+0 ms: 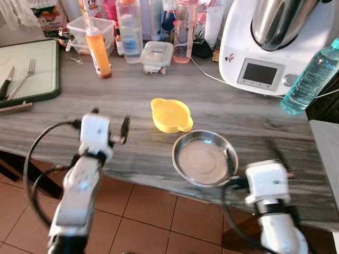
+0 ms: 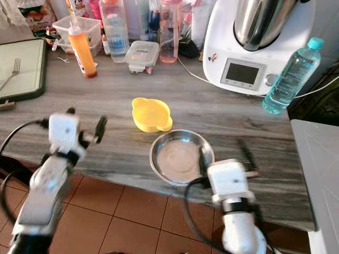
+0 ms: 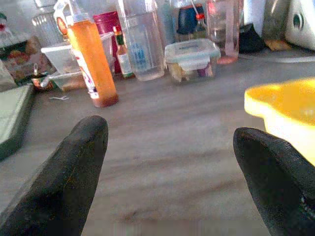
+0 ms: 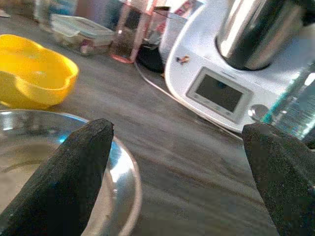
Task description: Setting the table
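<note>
A small yellow bowl point(image 1: 170, 115) with two handles sits mid-counter. Just in front of it, near the counter's front edge, is an empty steel bowl point(image 1: 205, 157). At the far left a fork point(image 1: 24, 79) and a knife point(image 1: 6, 82) lie on a green-rimmed board point(image 1: 37, 63). My left gripper point(image 1: 110, 120) hovers open over the counter, left of the yellow bowl point(image 3: 285, 113), and holds nothing. Right of the steel bowl point(image 4: 59, 162), my right gripper point(image 2: 225, 155) is open, with one finger over the bowl's rim.
Along the back of the grey counter point(image 1: 132, 95) stand an orange sauce bottle point(image 1: 98, 50), a lidded clear box point(image 1: 157, 56) and several bottles. A white kitchen machine point(image 1: 270, 47) and a blue water bottle point(image 1: 310, 79) stand at the right. Tiled floor lies below the front edge.
</note>
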Tool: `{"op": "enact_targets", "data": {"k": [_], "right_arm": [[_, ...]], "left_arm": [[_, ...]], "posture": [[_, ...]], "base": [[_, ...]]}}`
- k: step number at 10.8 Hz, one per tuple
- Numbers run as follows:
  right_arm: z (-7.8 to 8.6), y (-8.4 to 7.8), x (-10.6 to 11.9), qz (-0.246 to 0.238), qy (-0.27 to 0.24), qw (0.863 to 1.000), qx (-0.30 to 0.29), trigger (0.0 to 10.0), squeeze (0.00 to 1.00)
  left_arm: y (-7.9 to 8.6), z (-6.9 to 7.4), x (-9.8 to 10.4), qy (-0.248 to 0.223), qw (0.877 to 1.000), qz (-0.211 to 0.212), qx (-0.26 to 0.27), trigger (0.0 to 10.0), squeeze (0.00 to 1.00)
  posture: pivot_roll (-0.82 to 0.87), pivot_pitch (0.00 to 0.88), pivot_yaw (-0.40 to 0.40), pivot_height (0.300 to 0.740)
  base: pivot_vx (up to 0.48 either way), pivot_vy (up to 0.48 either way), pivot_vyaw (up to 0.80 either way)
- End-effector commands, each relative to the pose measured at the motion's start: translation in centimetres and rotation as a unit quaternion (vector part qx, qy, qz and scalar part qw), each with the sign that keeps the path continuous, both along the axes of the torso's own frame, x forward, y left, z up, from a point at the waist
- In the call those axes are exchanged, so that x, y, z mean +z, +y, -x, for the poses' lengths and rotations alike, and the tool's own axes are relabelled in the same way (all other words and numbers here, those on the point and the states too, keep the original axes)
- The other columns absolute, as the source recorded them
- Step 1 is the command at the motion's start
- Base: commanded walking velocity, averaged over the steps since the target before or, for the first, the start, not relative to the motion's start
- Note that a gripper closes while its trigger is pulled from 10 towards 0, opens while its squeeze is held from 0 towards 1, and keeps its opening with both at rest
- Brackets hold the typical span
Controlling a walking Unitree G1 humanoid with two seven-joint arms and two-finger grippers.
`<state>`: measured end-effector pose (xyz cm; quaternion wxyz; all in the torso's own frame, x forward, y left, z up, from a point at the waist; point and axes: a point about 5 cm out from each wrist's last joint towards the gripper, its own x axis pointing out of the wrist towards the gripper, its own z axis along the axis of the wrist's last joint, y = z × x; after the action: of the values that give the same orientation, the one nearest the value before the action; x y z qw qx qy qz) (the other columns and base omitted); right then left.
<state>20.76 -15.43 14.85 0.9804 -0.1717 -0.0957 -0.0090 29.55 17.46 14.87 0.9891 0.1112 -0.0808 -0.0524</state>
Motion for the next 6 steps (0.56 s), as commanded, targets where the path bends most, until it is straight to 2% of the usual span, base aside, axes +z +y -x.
{"op": "enact_targets", "data": {"k": [1, 2, 4, 5, 6], "right_arm": [[0.4, -0.1, 0.3, -0.019, -0.006, 1.0, -0.003, 10.0, 0.0], [0.8, -0.2, 0.2, -0.027, -0.001, 1.0, -0.004, 10.0, 0.0], [1.3, -1.1, -0.2, -0.006, 0.001, 0.999, -0.043, 10.0, 0.0], [1.4, -1.9, -0.2, -0.01, -0.002, 0.997, -0.071, 10.0, 0.0], [1.4, -2.0, -0.1, -0.014, -0.003, 0.997, -0.072, 10.0, 0.0]], "left_arm": [[-0.1, 0.3, -1.0, 0.011, 1.0, -0.016, -0.005, 10.0, 1.0], [0.1, 0.5, -1.6, 0.011, 0.999, -0.03, -0.003, 10.0, 1.0], [0.5, 0.6, -1.8, 0.012, 0.999, -0.038, 0.006, 10.0, 1.0], [0.8, 1.0, -2.6, 0.02, 0.999, -0.041, 0.001, 10.0, 1.0], [0.8, 1.2, -3.0, 0.023, 0.999, -0.044, 0.001, 10.0, 1.0]], "posture": [[0.11, 0.072, -0.012, 0.74], [0.11, 0.069, -0.011, 0.74], [0.11, 0.069, -0.011, 0.74], [0.1, 0.069, -0.006, 0.74], [0.1, 0.071, -0.005, 0.74]], "base": [[0.0, 0.0, 0.0], [0.0, 0.0, 0.0], [0.0, 0.0, 0.0], [0.0, 0.0, 0.0], [0.0, 0.0, 0.0]]}}
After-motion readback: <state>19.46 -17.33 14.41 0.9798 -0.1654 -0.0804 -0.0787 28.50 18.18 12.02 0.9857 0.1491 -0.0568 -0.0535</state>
